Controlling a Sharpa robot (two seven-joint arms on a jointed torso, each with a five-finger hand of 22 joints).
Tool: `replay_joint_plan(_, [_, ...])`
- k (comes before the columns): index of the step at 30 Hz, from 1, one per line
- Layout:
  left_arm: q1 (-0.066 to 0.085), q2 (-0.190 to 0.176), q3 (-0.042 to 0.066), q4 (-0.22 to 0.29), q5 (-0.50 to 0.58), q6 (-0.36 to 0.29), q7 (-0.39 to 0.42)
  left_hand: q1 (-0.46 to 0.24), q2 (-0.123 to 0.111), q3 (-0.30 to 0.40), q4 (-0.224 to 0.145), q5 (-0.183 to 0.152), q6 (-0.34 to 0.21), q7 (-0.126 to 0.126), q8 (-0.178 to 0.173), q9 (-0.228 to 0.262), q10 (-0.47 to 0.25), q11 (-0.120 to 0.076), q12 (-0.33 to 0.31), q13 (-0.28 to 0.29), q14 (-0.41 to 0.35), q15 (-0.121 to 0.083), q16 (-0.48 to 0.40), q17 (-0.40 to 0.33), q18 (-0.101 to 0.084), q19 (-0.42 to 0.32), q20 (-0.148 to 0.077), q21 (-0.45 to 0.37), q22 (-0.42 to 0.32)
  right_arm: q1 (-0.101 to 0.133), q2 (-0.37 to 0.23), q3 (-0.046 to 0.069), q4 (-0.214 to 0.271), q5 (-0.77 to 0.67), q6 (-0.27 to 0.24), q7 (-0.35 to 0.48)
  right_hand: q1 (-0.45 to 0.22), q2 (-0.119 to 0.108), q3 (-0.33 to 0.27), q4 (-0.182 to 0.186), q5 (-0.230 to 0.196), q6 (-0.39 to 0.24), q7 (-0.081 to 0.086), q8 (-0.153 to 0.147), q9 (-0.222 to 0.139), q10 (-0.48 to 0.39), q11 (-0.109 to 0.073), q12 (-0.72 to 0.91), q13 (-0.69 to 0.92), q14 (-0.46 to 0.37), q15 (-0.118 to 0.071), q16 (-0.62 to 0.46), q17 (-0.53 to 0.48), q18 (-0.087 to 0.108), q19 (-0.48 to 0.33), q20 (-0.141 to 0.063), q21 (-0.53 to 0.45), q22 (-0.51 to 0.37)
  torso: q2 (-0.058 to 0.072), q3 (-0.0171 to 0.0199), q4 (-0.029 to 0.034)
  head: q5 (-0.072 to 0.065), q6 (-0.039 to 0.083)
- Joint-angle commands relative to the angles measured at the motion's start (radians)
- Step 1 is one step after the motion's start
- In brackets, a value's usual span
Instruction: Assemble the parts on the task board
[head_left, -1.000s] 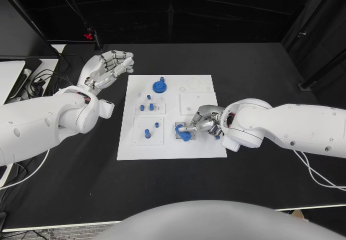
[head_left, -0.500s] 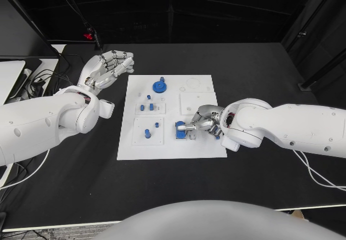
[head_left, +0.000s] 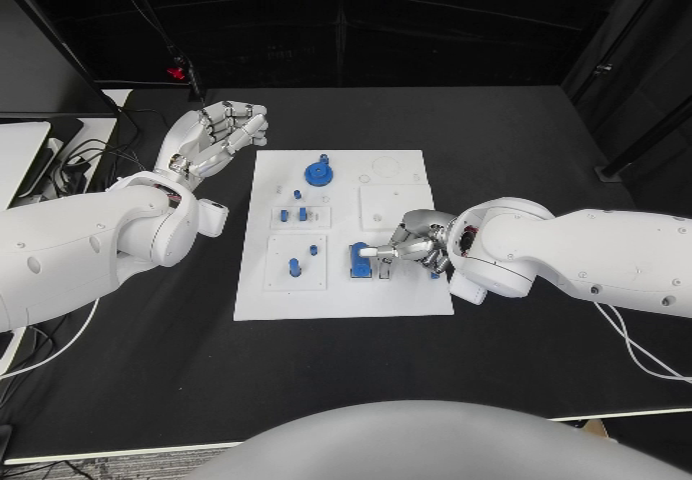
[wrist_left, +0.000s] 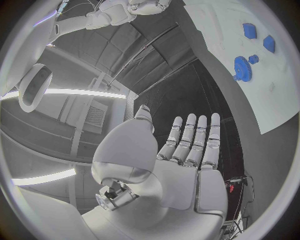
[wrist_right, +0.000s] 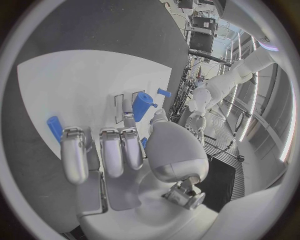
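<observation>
On the task board (head_left: 343, 300): right hand (head_left: 410, 243) touches blue part (head_left: 359, 262), holding nothing.
Beside the board: left hand (head_left: 214, 137) wide, empty.
Risk: fingertip pressure tilts part, jamming it.

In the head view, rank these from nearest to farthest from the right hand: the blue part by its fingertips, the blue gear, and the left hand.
1. Blue part, right at the fingertips of the right hand.
2. Blue gear, at the board's far end.
3. Left hand, off the board's far left corner.
</observation>
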Motion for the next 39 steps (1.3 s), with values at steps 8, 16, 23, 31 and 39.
replay_joint_plan(8, [0.001, 0.002, 0.001, -0.002, 0.003, 0.01, 0.005, 0.001, 0.008, -0.006, -0.002, 0.007, -0.008, 0.13, 0.006, -0.001, -0.008, 0.0, 0.006, -0.002, -0.005, 0.002, 0.007, -0.001, -0.005, 0.002, -0.002, 0.005, -0.001, 0.002, -0.015, 0.001, 0.023, -0.001, 0.079, -0.028, 0.032, 0.008, -0.055, 0.0, -0.002, 0.007, -0.028, 0.112, 0.096, 0.106, -0.033, 0.0, 0.263, 0.104, -0.036, 0.002, 0.263, -0.007, 0.106, -0.036, 0.003, 0.263, 0.002, 0.0007, 0.0014, -0.004, 0.0])
replay_joint_plan(16, [0.001, 0.003, 0.001, -0.003, 0.003, 0.011, 0.004, 0.001, 0.008, -0.006, -0.002, 0.007, -0.008, 0.13, 0.006, -0.001, -0.008, 0.0, 0.006, -0.002, -0.005, 0.002, 0.007, -0.001, -0.005, 0.002, -0.002, 0.005, -0.001, 0.002, -0.004, 0.001, 0.02, 0.0, 0.105, -0.035, 0.066, 0.021, -0.083, -0.002, -0.002, -0.036, -0.035, 0.184, 0.172, 0.106, -0.04, 0.0, 0.263, 0.104, -0.044, 0.002, 0.263, -0.007, 0.106, -0.046, 0.003, 0.263, 0.001, 0.0005, 0.0013, -0.006, 0.0])
replay_joint_plan(23, [0.001, 0.004, 0.001, -0.003, 0.003, 0.012, 0.004, 0.001, 0.008, -0.006, -0.002, 0.007, -0.008, 0.13, 0.006, -0.001, -0.008, 0.0, 0.006, -0.002, -0.005, 0.002, 0.007, -0.001, -0.005, 0.002, -0.002, 0.005, -0.001, 0.002, 0.018, 0.001, 0.002, -0.002, 0.087, -0.055, 0.1, 0.062, -0.079, -0.005, -0.002, -0.053, -0.04, 0.222, 0.212, 0.106, -0.044, 0.0, 0.263, 0.104, -0.047, 0.002, 0.263, -0.007, 0.106, -0.049, 0.003, 0.263, 0.001, 0.0006, 0.0025, -0.006, 0.0])
replay_joint_plan(31, [0.001, 0.004, 0.001, -0.002, 0.003, 0.012, 0.004, 0.001, 0.008, -0.006, -0.002, 0.007, -0.008, 0.13, 0.006, -0.001, -0.008, 0.0, 0.006, -0.002, -0.005, 0.002, 0.007, -0.001, -0.005, 0.002, -0.002, 0.005, -0.001, 0.002, 0.039, 0.001, -0.015, -0.003, 0.073, -0.062, 0.162, 0.106, -0.057, -0.012, -0.001, -0.069, -0.044, 0.251, 0.247, 0.106, -0.049, 0.0, 0.263, 0.104, -0.049, 0.002, 0.263, -0.007, 0.106, -0.051, 0.003, 0.263, 0.001, -0.0001, 0.0019, -0.005, 0.0])
replay_joint_plan(39, [0.0, 0.005, 0.001, -0.002, 0.003, 0.013, 0.004, 0.001, 0.008, -0.006, -0.002, 0.007, -0.008, 0.13, 0.006, -0.001, -0.008, 0.0, 0.006, -0.002, -0.005, 0.002, 0.007, -0.001, -0.005, 0.002, -0.002, 0.005, -0.001, 0.002, 0.048, 0.001, -0.025, -0.003, 0.067, -0.062, 0.199, 0.144, -0.037, -0.011, 0.003, -0.082, -0.045, 0.266, 0.27, 0.106, -0.049, 0.0, 0.263, 0.104, -0.048, 0.002, 0.263, -0.007, 0.106, -0.05, 0.003, 0.263, 0.001, 0.0005, 0.0017, -0.004, 0.0])
